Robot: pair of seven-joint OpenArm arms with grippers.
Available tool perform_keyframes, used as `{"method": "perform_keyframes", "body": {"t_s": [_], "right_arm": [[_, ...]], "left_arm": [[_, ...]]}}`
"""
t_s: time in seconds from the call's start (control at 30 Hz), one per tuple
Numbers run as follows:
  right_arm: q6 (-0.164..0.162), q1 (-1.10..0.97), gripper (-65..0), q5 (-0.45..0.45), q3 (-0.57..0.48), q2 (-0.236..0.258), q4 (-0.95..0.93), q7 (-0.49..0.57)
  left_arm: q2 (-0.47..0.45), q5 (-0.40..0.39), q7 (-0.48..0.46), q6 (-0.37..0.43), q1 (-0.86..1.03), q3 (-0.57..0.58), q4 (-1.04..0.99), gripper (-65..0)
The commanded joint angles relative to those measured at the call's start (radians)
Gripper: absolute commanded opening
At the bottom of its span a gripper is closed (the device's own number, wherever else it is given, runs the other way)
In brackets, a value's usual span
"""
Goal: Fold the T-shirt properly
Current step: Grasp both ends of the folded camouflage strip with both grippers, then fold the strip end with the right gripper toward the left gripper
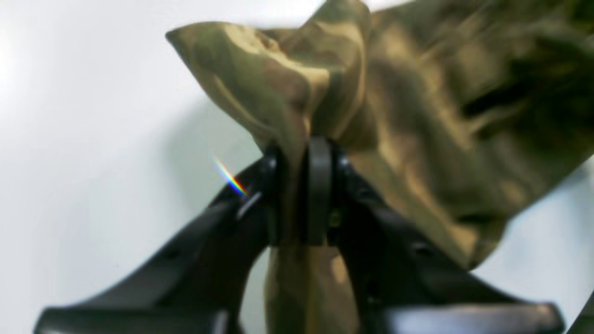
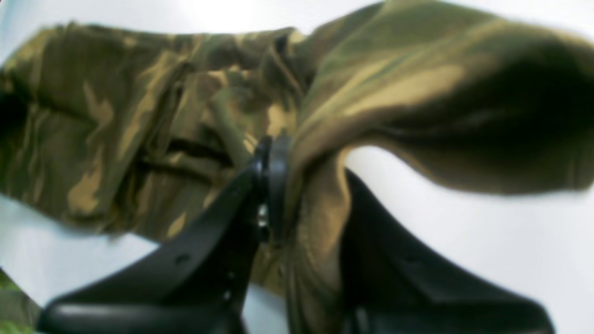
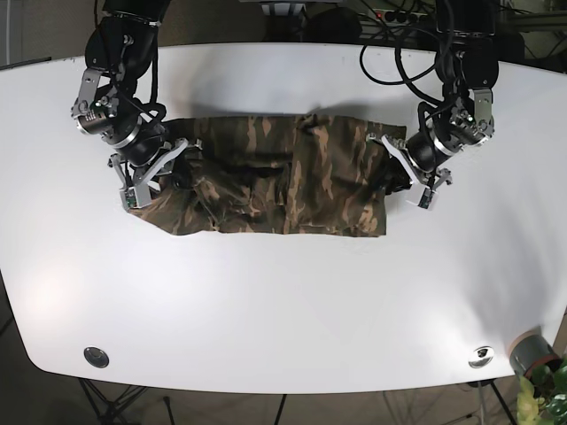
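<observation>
A camouflage T-shirt [image 3: 275,177] lies spread across the middle of the white table [image 3: 283,301], partly folded into a wide band. My left gripper [image 3: 396,173] is at the shirt's right edge, shut on a bunch of its fabric [image 1: 297,153]. My right gripper [image 3: 159,173] is at the shirt's left edge, also shut on cloth [image 2: 283,157]. In both wrist views the fabric [image 1: 417,116] rises from between the black fingers [image 2: 271,185] and hangs slightly off the table, blurred.
A round metal fitting [image 3: 96,357] sits near the front left corner and another [image 3: 481,356] near the front right. A grey pot with a plant [image 3: 536,359] stands off the table's front right corner. Cables [image 3: 399,53] hang at the back.
</observation>
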Motion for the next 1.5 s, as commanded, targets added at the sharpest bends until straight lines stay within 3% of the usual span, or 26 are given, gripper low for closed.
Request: {"method": "perform_keyframes", "body": {"t_s": [0.0, 0.13, 0.2, 0.37, 0.47, 0.6, 0.67, 0.77, 0.87, 0.93, 1.1, 1.37, 1.47], "right_arm": [[0.004, 0.016, -62.8, 0.016, -0.017, 0.006, 0.021, 0.023], [0.004, 0.019, -62.8, 0.016, -0.030, 0.006, 0.021, 0.023], [0.004, 0.019, -62.8, 0.016, -0.033, 0.006, 0.021, 0.023], [0.004, 0.019, -62.8, 0.016, -0.033, 0.006, 0.018, 0.023], [0.004, 0.017, -62.8, 0.016, -0.033, 0.006, 0.021, 0.023], [0.004, 0.019, -62.8, 0.016, -0.033, 0.006, 0.021, 0.023], [0.004, 0.017, -62.8, 0.016, -0.033, 0.006, 0.021, 0.023], [0.004, 0.019, -62.8, 0.016, -0.034, 0.007, 0.021, 0.023], [0.004, 0.020, -62.8, 0.016, -0.036, 0.006, 0.025, 0.023], [0.001, 0.020, -62.8, 0.016, -0.036, 0.006, 0.039, 0.023], [-0.060, 0.019, -62.8, 0.017, -0.037, 0.006, 0.068, 0.023], [-0.066, 0.020, -62.8, 0.022, -0.135, -0.039, 0.071, 0.040], [-0.066, 0.011, -62.8, 0.017, -0.192, -0.083, 0.079, 0.075]], "left_arm": [[-0.008, -0.009, -0.013, -0.001, -0.004, -0.005, 0.024, -60.8], [-0.008, -0.005, -0.011, 0.004, -0.004, -0.005, 0.025, -60.0], [-0.008, -0.005, -0.009, 0.036, -0.004, -0.005, 0.025, -54.6], [-0.023, -0.011, -0.009, 0.099, 0.011, -0.028, 0.031, -33.3], [-0.032, -0.012, -0.009, 0.099, 0.040, -0.083, 0.065, -28.7], [-0.034, -0.021, -0.009, 0.085, 0.071, -0.103, 0.087, -29.0], [-0.035, -0.049, -0.009, 0.038, 0.079, -0.103, 0.079, -29.4], [-0.031, -0.086, -0.009, -0.047, 0.074, -0.103, 0.035, -38.6], [-0.014, -0.089, -0.009, -0.061, 0.060, -0.081, -0.016, -51.5], [-0.005, -0.089, -0.009, -0.062, 0.030, -0.057, -0.048, -56.8], [-0.005, -0.089, -0.013, -0.062, -0.032, -0.011, -0.182, -56.9], [-0.006, -0.089, -0.014, -0.064, -0.107, 0.005, -0.367, -56.9], [-0.006, -0.089, -0.014, -0.064, -0.105, 0.005, -0.372, -56.9]]}}
